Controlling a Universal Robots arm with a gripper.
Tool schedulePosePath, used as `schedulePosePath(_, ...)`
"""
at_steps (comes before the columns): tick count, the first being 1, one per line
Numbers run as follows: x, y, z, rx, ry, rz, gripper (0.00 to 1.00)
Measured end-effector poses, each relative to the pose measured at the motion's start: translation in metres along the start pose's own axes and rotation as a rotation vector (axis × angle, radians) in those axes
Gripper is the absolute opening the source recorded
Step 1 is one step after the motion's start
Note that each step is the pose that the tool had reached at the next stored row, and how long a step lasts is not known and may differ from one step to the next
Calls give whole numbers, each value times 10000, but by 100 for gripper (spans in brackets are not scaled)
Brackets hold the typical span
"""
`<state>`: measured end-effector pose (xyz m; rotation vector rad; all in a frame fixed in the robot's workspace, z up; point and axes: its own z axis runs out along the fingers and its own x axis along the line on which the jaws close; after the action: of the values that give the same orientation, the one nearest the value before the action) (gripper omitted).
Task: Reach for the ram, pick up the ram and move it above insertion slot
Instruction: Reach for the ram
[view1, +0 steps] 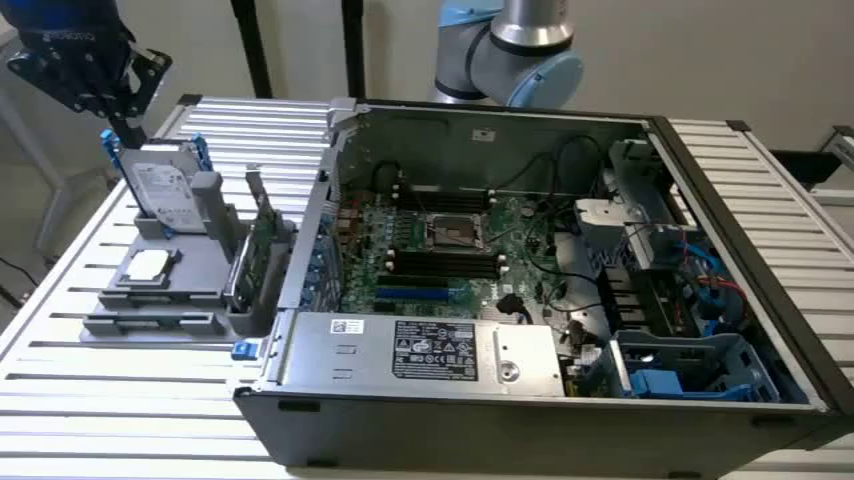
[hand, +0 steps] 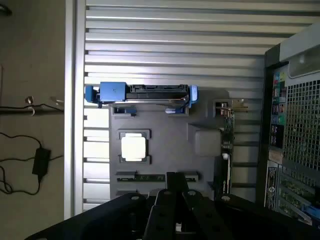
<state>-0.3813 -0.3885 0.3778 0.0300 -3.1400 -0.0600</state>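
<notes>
Gripper (view1: 131, 128): mine, hanging above the grey holder (view1: 134, 300); it is closed.
Ram (hand: 141, 177): on edge in a holder slot, below me, not touched.
Hard drive (view1: 167, 185): upright at the holder's far end.
Computer case (view1: 534, 250): open, just beside the holder, on the exterior view's right.

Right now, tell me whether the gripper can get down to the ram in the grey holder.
Probably yes. The gripper hangs above the grey holder, nothing covers the ram, and the upright hard drive stands apart from it.
</notes>
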Motion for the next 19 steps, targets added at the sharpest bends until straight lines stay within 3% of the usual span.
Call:
schedulePosePath(12, 0, -6, -1, 1, 3, 0, 11)
schedulePosePath(19, 6, -305, -12, -10, 0, 0, 11)
